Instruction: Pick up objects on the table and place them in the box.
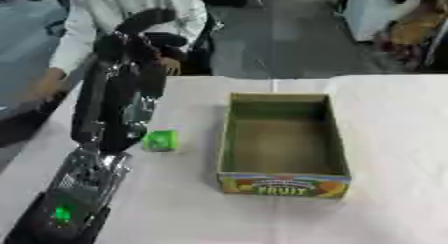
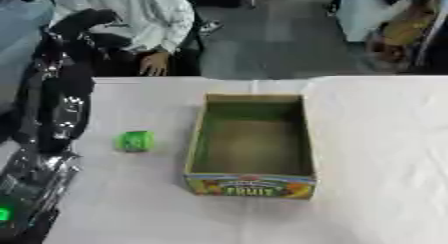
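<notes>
— Worktop (image 1: 394, 138) first: what is lying on that white cloth-covered surface?

— Open-topped cardboard box (image 2: 251, 138), olive-green inside, with a colourful printed front panel reading "FRUIT". It sits near the middle, and nothing shows inside it.

— And the thing to be picked up?

— Small bright green object (image 2: 135, 141), roughly cube-shaped, though its details blur. It rests on the cloth to the left of the box, near it but apart from its wall.

— Which hand is near it?

— Left hand (image 1: 140, 43), black, raised high at the far left edge of the worktop, above and beyond the green object and not touching it. Its arm, black with silver joints, runs up from the lower left corner, passing just beside the green object in the left eye view.

— How do the fingers stand?

— Fingers (image 1: 171, 39) look curled inward and dark against the background, and nothing is held in them.

— Right hand?

— It shows in neither view.
</notes>
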{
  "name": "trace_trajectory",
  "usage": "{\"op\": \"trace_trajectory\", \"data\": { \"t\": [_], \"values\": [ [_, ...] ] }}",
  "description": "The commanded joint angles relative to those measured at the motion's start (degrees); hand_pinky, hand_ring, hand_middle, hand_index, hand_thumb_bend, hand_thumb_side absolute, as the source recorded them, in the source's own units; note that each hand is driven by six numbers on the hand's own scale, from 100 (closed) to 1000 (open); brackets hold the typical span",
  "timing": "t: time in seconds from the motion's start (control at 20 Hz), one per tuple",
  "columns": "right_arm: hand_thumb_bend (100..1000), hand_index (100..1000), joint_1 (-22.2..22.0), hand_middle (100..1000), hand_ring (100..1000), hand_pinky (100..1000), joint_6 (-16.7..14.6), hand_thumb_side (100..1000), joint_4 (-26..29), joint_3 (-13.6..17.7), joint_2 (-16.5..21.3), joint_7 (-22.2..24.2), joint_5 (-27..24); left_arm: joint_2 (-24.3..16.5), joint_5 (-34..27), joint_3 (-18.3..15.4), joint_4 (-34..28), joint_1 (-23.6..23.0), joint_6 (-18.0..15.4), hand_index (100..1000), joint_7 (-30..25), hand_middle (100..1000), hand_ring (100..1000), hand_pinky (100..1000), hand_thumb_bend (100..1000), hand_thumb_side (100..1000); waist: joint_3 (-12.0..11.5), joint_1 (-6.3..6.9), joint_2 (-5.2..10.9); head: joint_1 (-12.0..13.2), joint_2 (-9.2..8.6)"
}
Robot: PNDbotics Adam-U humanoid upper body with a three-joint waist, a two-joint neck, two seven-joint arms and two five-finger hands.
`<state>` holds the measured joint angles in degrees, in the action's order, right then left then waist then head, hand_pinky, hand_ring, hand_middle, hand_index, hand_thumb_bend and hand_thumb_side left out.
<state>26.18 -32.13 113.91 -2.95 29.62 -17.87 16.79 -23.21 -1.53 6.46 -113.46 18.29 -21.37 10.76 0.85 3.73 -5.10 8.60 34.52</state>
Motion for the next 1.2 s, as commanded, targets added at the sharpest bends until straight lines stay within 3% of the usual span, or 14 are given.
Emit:
{"op": "trace_trajectory", "data": {
  "t": [0.05,0.45,0.55,0.6,0.65,0.7,0.75,0.95,1.05,1.2],
  "values": [
    [100,652,0.61,545,458,244,-0.17,704,0.68,0.6,1.02,0.02,0.19,-1.25,0.3,-0.68,-1.14,0.28,0.11,883,0.21,808,662,629,374,588,-0.13,-0.28,0.75,0.49,-0.59],
    [100,652,0.56,545,458,243,-0.18,703,0.68,0.61,1.02,0.05,0.19,-1.24,0.63,-0.89,-1.14,0.26,0.25,882,0.5,808,662,631,362,585,-0.12,-0.29,0.77,0.58,-0.83],
    [100,652,0.6,545,458,247,-0.16,704,0.68,0.66,0.97,0.02,0.17,-1.5,2.04,-1.61,-1.11,0.24,1.57,887,0.83,812,647,623,363,590,0.14,-0.31,0.69,0.35,-1.0],
    [100,652,0.6,545,458,252,-0.14,703,0.68,0.8,0.97,-0.08,0.17,-1.97,4.29,-2.57,-1.04,0.4,3.44,890,1.03,815,622,621,369,577,0.29,-0.33,0.59,-0.1,-1.11],
    [100,653,0.57,545,458,258,-0.1,710,0.68,0.95,0.99,-0.2,0.19,-2.47,7.3,-3.44,-0.97,0.66,5.58,891,1.35,819,619,624,320,556,0.4,-0.32,0.55,-0.34,-1.0],
    [100,653,0.45,545,459,264,0.02,703,0.68,1.18,1.02,-0.37,0.24,-3.85,12.02,-4.59,-0.45,1.04,8.85,892,1.39,823,619,626,386,565,0.49,-0.24,0.61,-0.41,-0.31],
    [100,653,0.36,545,459,268,0.09,703,0.68,1.33,1.06,-0.55,0.27,-4.93,16.58,-5.02,-0.26,1.43,11.93,891,1.38,823,614,627,383,562,0.59,-0.16,0.67,-0.34,0.18],
    [100,653,-0.17,545,456,261,0.39,703,0.68,1.6,1.4,-0.93,0.51,-10.87,28.21,-4.0,1.95,2.8,20.79,909,-2.48,827,598,637,373,579,0.7,0.21,0.86,-0.57,1.27],
    [100,653,-0.45,545,456,257,0.44,703,0.68,1.49,1.66,-0.85,0.63,-14.54,32.09,-2.86,4.73,3.79,24.84,922,-8.29,786,590,640,346,628,0.6,0.44,0.94,-0.93,1.69],
    [100,653,-0.81,545,456,257,0.49,703,0.68,1.24,2.04,-0.65,0.65,-20.08,38.33,-0.84,11.16,5.81,28.89,931,-22.2,784,619,681,414,654,0.59,0.92,1.4,-1.14,2.46]
  ]
}}
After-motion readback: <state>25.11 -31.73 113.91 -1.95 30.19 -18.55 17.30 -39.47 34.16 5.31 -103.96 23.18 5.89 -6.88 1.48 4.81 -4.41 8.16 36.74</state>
